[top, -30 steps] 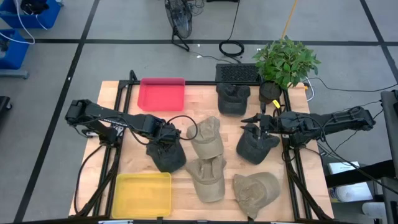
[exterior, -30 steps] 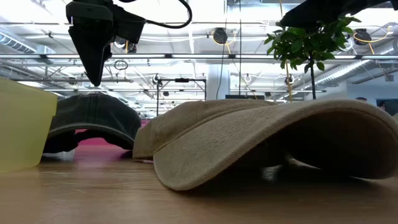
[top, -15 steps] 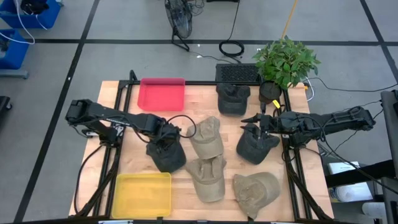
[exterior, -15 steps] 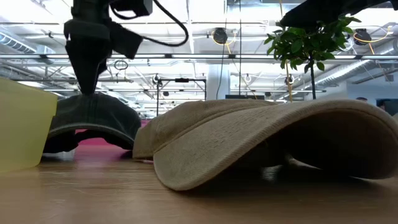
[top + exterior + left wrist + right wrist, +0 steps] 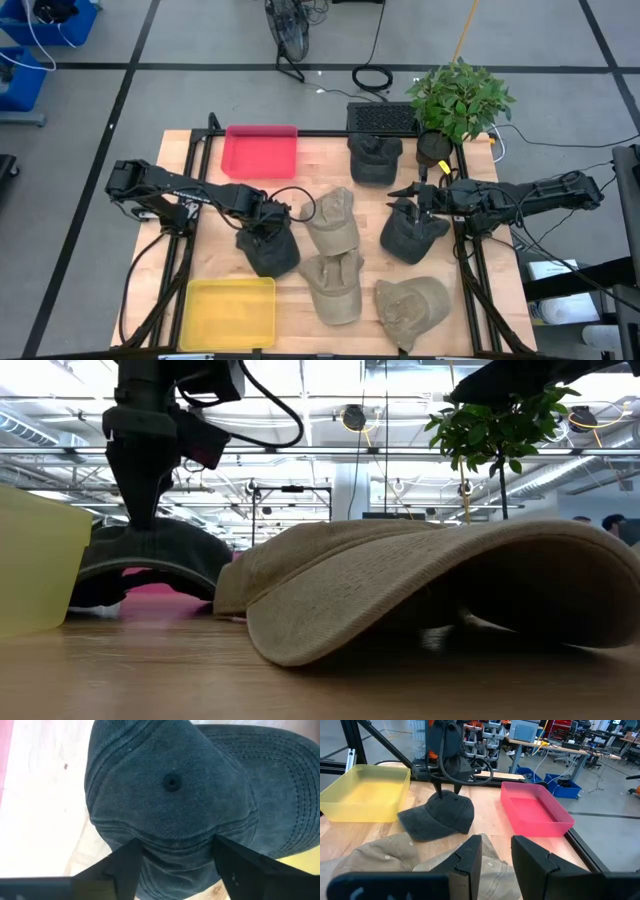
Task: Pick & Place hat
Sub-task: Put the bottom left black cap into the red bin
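Hat: the dark grey cotton cap (image 5: 268, 250) lies just beyond the yellow plastic bin (image 5: 231, 311).
Left gripper (image 5: 175, 857): fingers about half open, pressed onto the crown, nothing pinched.
Right gripper (image 5: 496, 851): open, empty, well right of the bin.
Risk: closing could catch too little cloth and slip.

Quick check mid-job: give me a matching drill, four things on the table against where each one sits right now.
Things:
1. left claw
2. right claw
3. red tray
4. yellow tray

Places:
A. near left corner of the table
B. far side, left of centre
C. over the dark cap on the right
D. down on the crown of the dark cap beside the yellow tray

Pairs: 1-D, 2-C, 3-B, 4-A
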Controlling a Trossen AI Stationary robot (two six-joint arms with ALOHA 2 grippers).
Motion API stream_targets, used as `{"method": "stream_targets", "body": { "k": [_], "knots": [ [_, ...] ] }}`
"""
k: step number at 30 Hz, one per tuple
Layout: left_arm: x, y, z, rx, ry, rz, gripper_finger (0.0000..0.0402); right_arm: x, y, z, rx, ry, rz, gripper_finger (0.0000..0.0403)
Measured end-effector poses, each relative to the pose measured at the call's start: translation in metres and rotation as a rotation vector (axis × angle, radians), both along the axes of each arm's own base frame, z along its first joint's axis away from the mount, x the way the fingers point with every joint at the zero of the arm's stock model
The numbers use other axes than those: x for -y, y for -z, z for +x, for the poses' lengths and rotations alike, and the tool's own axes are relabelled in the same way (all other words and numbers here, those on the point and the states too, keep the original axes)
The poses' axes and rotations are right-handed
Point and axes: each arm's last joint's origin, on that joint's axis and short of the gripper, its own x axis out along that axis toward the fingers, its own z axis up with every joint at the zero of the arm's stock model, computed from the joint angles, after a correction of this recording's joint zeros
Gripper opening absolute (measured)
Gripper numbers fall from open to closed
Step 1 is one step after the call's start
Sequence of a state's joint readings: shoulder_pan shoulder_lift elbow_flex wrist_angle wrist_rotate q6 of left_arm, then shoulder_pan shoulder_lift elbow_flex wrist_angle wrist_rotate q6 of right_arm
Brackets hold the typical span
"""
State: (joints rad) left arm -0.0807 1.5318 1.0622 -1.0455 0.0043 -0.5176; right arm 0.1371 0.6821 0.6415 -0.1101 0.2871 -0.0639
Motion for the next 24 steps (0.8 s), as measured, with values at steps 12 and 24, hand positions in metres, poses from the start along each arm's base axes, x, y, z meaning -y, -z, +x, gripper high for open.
{"method": "stream_targets", "body": {
  "k": [12, 24],
  "knots": [
    [0.0014, 0.0000, -0.0002, -0.003, 0.067, -0.046, 0.0043, 0.0000, 0.0006, -0.0001, -0.007, 0.000, -0.001, 0.0096],
    [0.0001, -0.0058, -0.0068, -0.084, 0.112, -0.071, 0.0007, 0.0000, 0.0010, -0.0002, -0.011, 0.000, -0.002, 0.0096]
  ]
}}
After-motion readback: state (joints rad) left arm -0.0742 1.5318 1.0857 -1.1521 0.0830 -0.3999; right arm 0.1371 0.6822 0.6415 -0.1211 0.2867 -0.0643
